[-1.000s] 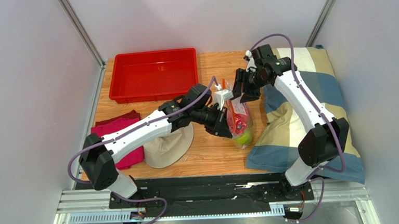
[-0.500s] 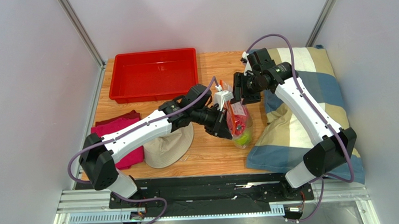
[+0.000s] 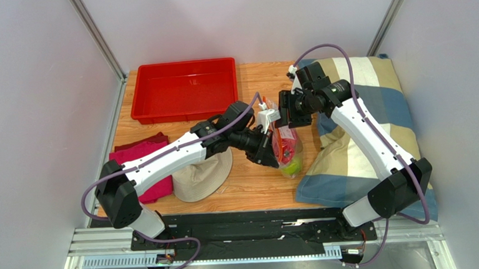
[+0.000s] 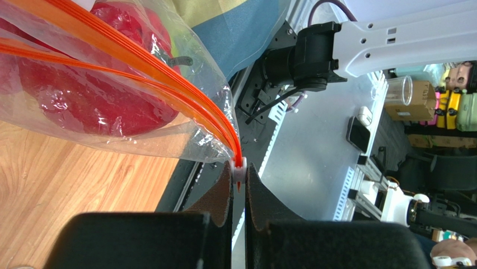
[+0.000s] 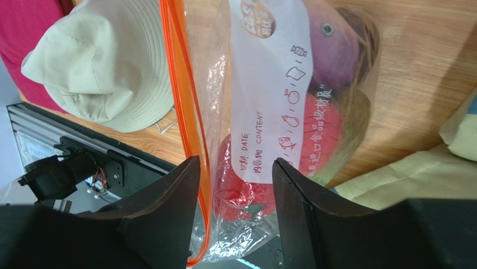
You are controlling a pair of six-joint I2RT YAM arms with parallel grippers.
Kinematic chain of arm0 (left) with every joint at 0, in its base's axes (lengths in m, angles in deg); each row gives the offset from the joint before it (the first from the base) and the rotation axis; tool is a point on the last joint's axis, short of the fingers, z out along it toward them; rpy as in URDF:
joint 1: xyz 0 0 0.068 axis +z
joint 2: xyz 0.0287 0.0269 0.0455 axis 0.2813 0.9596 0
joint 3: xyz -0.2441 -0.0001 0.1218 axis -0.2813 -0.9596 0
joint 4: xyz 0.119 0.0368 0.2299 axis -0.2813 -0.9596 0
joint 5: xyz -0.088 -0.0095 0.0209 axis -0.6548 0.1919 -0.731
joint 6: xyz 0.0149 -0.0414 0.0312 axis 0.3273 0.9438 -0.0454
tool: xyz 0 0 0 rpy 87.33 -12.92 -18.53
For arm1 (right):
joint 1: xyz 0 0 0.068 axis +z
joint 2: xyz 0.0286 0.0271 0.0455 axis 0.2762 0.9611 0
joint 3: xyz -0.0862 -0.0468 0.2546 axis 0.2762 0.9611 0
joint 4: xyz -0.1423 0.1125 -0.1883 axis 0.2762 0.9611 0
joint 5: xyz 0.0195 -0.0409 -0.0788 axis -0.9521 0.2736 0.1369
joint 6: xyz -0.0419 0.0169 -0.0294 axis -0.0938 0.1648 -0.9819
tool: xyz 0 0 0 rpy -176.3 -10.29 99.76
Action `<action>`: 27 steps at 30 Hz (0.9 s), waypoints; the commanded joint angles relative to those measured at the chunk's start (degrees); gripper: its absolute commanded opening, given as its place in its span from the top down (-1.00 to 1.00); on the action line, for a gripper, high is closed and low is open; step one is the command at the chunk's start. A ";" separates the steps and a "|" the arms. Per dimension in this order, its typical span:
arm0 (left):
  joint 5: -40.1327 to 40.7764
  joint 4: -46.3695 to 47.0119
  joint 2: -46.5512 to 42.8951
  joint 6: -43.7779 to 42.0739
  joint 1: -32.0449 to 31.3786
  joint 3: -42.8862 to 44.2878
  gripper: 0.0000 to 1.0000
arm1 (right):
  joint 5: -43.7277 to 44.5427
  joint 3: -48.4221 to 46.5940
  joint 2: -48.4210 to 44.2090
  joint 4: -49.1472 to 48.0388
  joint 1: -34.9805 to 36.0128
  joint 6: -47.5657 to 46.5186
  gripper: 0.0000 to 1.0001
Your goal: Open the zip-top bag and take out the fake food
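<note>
— What could go wrong from here?

— My left claw [image 4: 239,172] is clamped together on the white slider tab [image 4: 239,166] at the end of the orange zipper strip [image 4: 140,73]. That is a very small hold. If I pull off the line of the strip, I judge the tab could slip from my pads. The whole zip-top bag [image 3: 286,145] could also drag across the table [image 3: 252,193] instead of unzipping. The fake food [image 5: 322,126] is all inside, so the bag is heavy and could tip.

— And your right claw?

— My right claw [image 5: 235,163] stands about half apart, over the bag's labelled face. Nothing looks pinched between its fingers, and I cannot tell whether they touch the plastic.

— Where is the bag?

— Just right of the table's middle, with bare wood between it and the pillow [image 3: 373,132], about midway between the near and far edges.
</note>
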 commanded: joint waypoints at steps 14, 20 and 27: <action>9.91 -2.20 -2.72 0.95 0.25 6.51 -0.36 | -7.75 3.45 -0.15 -5.31 1.41 1.37 1.00; 20.80 -16.88 5.36 4.12 3.77 18.03 -0.39 | -7.75 2.93 -2.70 -4.43 1.41 2.78 1.00; 26.28 -21.36 10.91 3.95 4.13 24.29 -0.10 | -7.49 2.58 -3.06 -3.99 1.41 3.40 1.00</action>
